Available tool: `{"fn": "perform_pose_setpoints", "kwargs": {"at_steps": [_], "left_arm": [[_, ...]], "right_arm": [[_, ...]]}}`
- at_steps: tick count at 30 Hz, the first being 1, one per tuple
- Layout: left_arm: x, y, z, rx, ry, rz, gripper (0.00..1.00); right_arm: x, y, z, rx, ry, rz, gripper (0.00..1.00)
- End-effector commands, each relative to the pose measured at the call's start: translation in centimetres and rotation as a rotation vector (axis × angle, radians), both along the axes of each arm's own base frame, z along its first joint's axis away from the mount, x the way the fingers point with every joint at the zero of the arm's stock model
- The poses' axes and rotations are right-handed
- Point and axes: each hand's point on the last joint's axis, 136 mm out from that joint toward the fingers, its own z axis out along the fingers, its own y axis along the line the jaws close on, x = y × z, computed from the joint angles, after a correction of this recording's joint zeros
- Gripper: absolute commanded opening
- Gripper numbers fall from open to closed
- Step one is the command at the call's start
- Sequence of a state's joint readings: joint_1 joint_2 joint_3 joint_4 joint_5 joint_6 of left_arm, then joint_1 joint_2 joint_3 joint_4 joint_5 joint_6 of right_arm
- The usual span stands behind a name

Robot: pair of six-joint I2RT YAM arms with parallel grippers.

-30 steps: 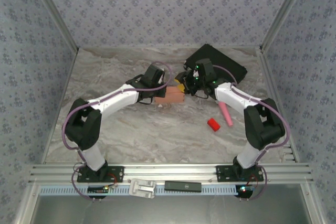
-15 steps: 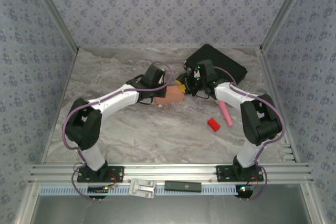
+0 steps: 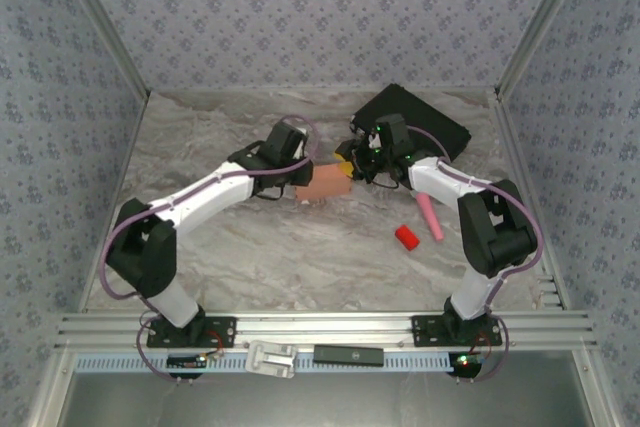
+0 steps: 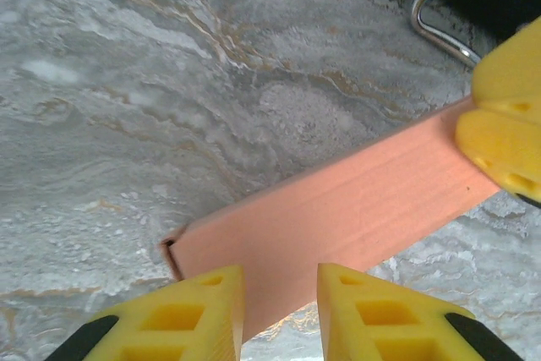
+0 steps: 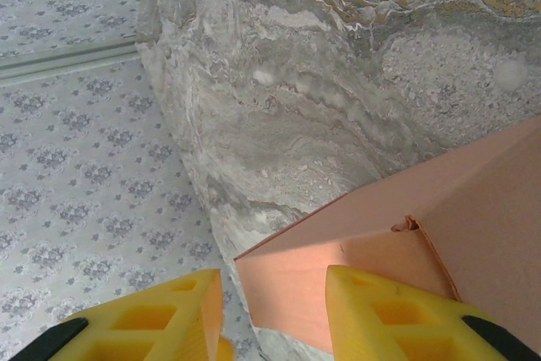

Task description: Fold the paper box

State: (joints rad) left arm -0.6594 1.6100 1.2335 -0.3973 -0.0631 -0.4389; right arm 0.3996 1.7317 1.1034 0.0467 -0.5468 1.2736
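The paper box point(image 3: 323, 184) lay mid-worktop point(image 3: 250, 247), nearer the far edge. It looked light, thin card that creases easily, so I judged its folded edges the best hold. My left pincer point(image 4: 281, 293) stood slightly spread astride 1 edge. My right pincer point(image 5: 275, 289) gaped wider around an end corner, pinching it.

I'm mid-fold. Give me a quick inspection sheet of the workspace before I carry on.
Surface: marbled table, no damage seen.
Job's things: paper box, partly formed, lying between the two grippers.
Clutter: black case at the back; pink stick and red block right of the box.
Grippers: left gripper jaws apart over the box; right gripper jaws closed on its corner.
Cables: purple cables along both arms, clear of the box.
Surroundings: patterned walls, aluminium frame.
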Motion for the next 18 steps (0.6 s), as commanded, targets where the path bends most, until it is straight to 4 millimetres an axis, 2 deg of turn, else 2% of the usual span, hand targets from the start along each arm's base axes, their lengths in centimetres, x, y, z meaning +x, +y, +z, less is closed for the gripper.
{"fn": "perform_pose_setpoints", "kwargs": {"at_steps": [1, 6, 12, 18], "left_arm": [[-0.4, 0.6, 1.3, -0.052, -0.007, 0.000, 0.30], [-0.8, 0.2, -0.9, -0.069, 0.060, -0.017, 0.22], [-1.2, -0.9, -3.1, -0.133, 0.110, -0.031, 0.18], [-1.5, -0.1, -4.9, -0.099, 0.139, -0.002, 0.16]], "right_arm": [[-1.9, -0.7, -4.2, -0.083, 0.142, 0.006, 0.39], [-1.9, -0.7, -4.2, -0.081, 0.147, 0.002, 0.39], [-1.9, -0.7, -3.9, -0.082, 0.144, 0.002, 0.39], [-2.1, -1.0, -4.1, -0.087, 0.152, 0.000, 0.39]]}}
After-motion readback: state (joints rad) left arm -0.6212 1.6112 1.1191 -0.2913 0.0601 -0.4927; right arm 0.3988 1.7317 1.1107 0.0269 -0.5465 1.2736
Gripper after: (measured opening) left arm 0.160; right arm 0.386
